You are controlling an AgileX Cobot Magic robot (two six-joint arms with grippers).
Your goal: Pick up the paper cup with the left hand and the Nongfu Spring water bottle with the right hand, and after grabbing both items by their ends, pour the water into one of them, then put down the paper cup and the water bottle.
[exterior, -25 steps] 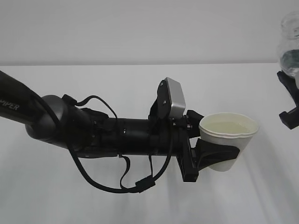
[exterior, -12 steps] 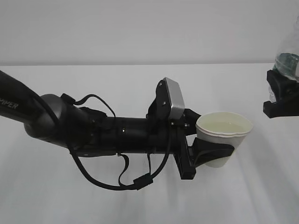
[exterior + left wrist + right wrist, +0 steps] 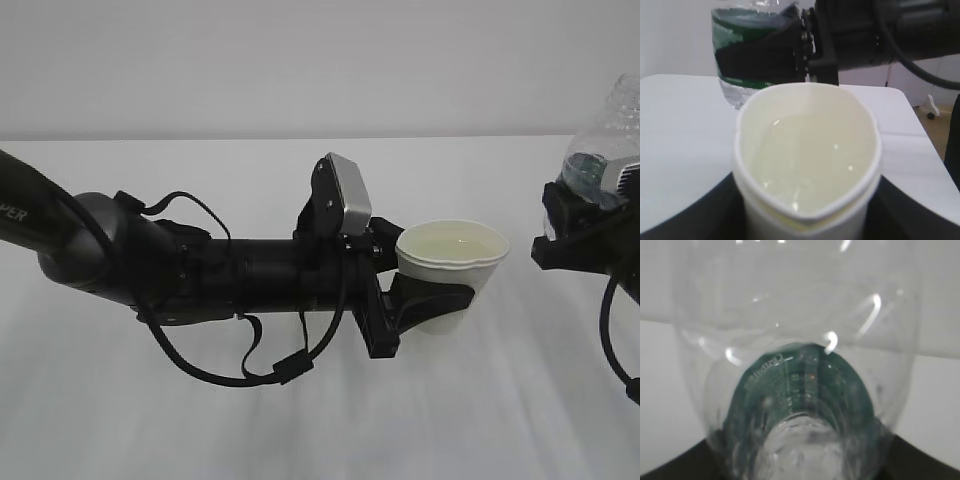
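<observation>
Left hand (image 3: 425, 305) clamped round the lower wall of the paper cup (image 3: 450, 270), held upright above the middle of the white tabletop (image 3: 300, 420), clear of it. Cup nearly brimful of water (image 3: 810, 160), rim squeezed slightly out of round. Right hand (image 3: 580, 235) clamped on the Nongfu Spring water bottle (image 3: 605, 150) at the right edge of the exterior view, well apart from the cup; bottle partly cropped, tilt hard to judge.

Likely risks: slop over the rim on any jerk or tilt during lowering; soft wall buckling under tighter grip; tipping if released before the base sits flat; bottle dribbling if not upright when set down.
</observation>
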